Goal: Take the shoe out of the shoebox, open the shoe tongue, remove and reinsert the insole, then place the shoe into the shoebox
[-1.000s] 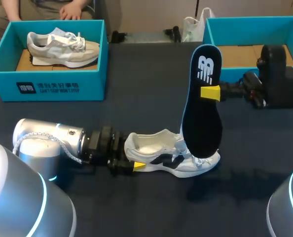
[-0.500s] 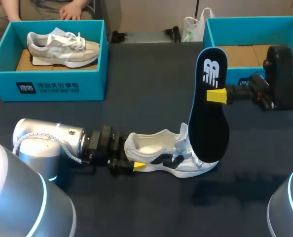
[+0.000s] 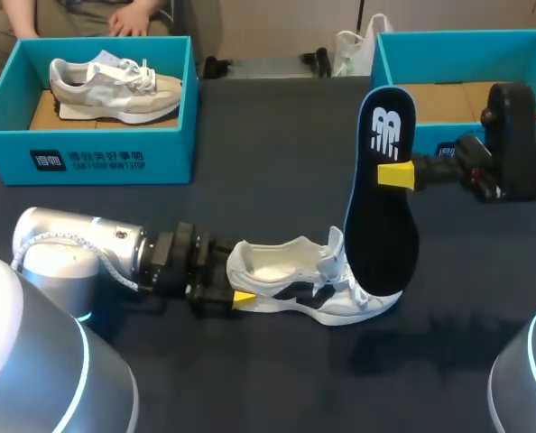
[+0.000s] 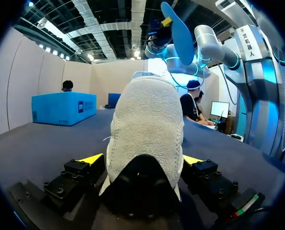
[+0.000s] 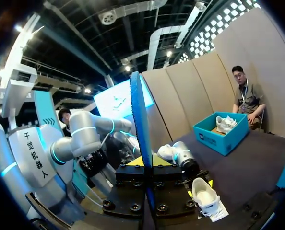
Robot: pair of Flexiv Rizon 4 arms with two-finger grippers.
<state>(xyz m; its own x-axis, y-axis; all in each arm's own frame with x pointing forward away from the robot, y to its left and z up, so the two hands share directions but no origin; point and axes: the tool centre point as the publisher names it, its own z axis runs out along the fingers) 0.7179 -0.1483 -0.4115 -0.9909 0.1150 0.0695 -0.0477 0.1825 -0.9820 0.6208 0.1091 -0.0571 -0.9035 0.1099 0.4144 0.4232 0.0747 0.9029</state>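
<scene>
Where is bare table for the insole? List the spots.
Bare table: between left box and right box, and the strip in front of the shoe. Crowded: at the shoe, where the left hand grips the heel and the insole, in the right hand, meets the toe.

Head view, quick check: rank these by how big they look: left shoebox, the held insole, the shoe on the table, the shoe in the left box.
1. left shoebox, clearly largest.
2. insole and shoe on the table: about alike. The insole is raised toward the camera, so I won't rank them.
3. shoe in the box, smallest.
</scene>
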